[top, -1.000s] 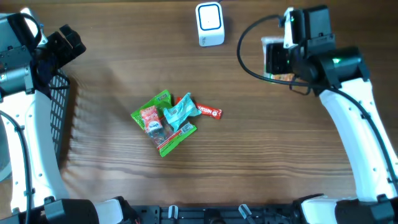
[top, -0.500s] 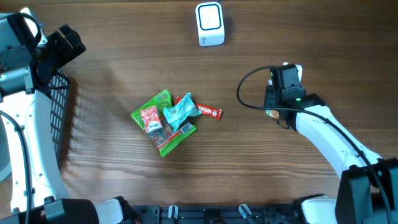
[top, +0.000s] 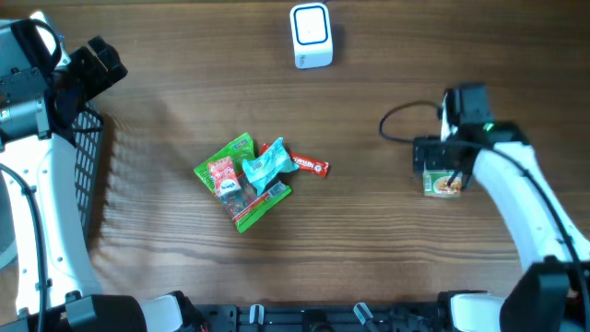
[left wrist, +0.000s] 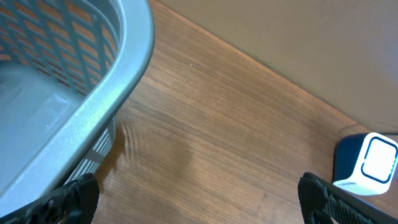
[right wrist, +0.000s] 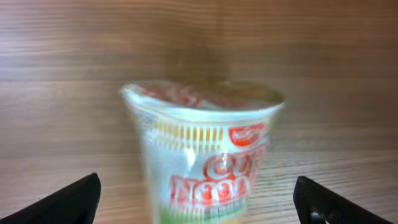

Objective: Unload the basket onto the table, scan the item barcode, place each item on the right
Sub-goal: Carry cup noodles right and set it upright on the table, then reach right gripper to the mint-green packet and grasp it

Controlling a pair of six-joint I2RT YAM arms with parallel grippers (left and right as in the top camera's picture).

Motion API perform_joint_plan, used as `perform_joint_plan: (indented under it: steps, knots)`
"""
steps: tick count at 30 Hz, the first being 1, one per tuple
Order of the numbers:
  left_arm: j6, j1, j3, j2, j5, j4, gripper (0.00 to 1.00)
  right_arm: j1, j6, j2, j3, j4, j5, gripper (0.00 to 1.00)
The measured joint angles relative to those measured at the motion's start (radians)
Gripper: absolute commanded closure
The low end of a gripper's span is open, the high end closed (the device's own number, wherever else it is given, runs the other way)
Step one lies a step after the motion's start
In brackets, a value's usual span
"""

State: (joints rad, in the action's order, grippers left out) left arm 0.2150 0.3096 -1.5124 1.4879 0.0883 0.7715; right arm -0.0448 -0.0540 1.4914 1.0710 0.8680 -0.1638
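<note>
1. The right gripper (right wrist: 198, 200) hangs over the cup noodle (top: 444, 183), fingers spread wide with a gap on each side of the cup, so nothing is gripped.
2. The cup rests on the table (top: 369, 258) at the right, well apart from the white scanner (top: 311, 36) at the far edge.
3. The left gripper (left wrist: 202, 194) is also spread wide and empty, beside the grey basket (left wrist: 93, 93).
4. A pile of snack packets (top: 249, 180) lies mid-table.

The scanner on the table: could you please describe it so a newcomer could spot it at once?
On the wooden table, look at the middle of the top edge in the overhead view. The scanner is a small white box with a blue-rimmed face, standing alone, unlike the colourful snack packets piled mid-table.
</note>
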Motion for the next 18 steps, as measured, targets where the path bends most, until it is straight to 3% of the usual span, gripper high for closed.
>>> perform_joint_plan:
  steps: [3, 5, 6, 8, 14, 18]
  knots:
    - [0.0, 0.0, 0.0, 0.0, 0.0, -0.001, 0.0, -0.004, 0.045, -0.026, 0.284, 0.06, 0.282, 0.08]
    - [0.0, 0.0, 0.0, 0.0, 0.0, -0.001, 0.0, -0.027, 0.044, -0.039, 0.308, 0.053, 0.417, 0.07]
    - [0.0, 0.0, 0.0, 0.0, 0.0, -0.001, 0.0, -0.066, 0.018, -0.035, 0.308, 0.051, 0.483, 0.0]
    - [0.0, 0.0, 0.0, 0.0, 0.0, -0.001, 0.0, -0.154, -0.028, -0.026, 0.298, 0.006, 0.526, 0.0]
    - [0.0, 0.0, 0.0, 0.0, 0.0, -0.001, 0.0, -0.645, -0.295, 0.108, 0.256, -0.245, 0.418, 0.05]
    - [0.0, 0.0, 0.0, 0.0, 0.0, -0.001, 0.0, -0.802, -0.456, 0.285, 0.255, -0.34, 0.177, 0.08]
